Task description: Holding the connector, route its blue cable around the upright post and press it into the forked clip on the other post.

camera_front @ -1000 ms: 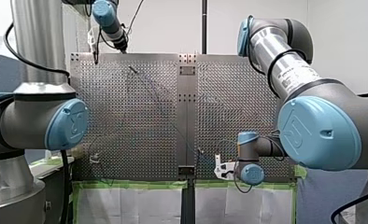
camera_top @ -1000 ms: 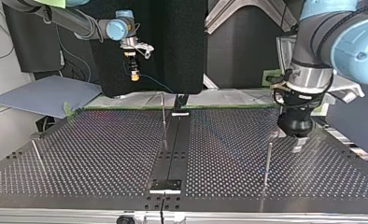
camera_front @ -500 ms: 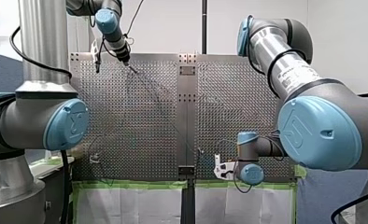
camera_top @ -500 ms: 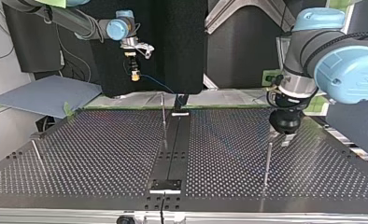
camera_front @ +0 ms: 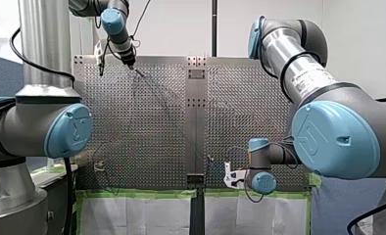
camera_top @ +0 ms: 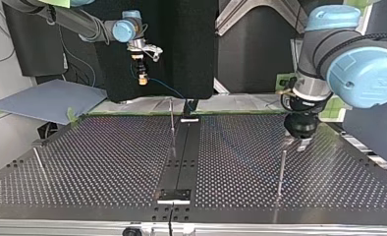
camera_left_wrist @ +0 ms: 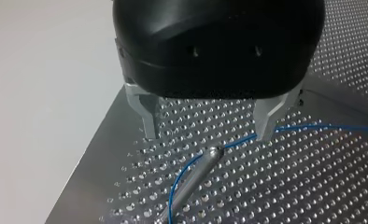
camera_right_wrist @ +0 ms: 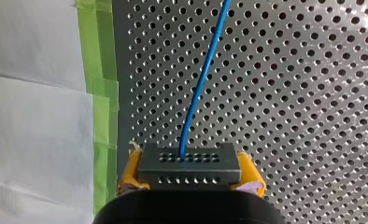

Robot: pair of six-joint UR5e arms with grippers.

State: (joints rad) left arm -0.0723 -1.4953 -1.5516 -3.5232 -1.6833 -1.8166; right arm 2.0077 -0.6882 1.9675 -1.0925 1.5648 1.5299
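In the right wrist view my right gripper (camera_right_wrist: 190, 173) is shut, its yellow pads (camera_right_wrist: 131, 169) clamping a dark grey connector (camera_right_wrist: 189, 161). A blue cable (camera_right_wrist: 205, 74) leaves the connector and runs away over the perforated plate. The top view shows this gripper (camera_top: 142, 78) held high beyond the table's far edge, at the left. My left gripper (camera_left_wrist: 208, 135) is open, its metal fingers (camera_left_wrist: 147, 121) astride the top of an upright post (camera_left_wrist: 205, 161). The cable (camera_left_wrist: 313, 127) bends around that post. In the top view my left gripper (camera_top: 299, 142) hangs just behind the same post (camera_top: 281, 169).
A thin post (camera_top: 172, 125) stands by the dark centre strip (camera_top: 181, 162), and another post (camera_top: 39, 162) near the top view's left edge. Green tape (camera_right_wrist: 102, 84) and white sheeting edge the plate below the right gripper. A grey board (camera_top: 49, 101) lies off the table's corner.
In the top view my left gripper has moved left and back, ending over the post. In the front view it came down toward that post. My right gripper has hardly shifted.
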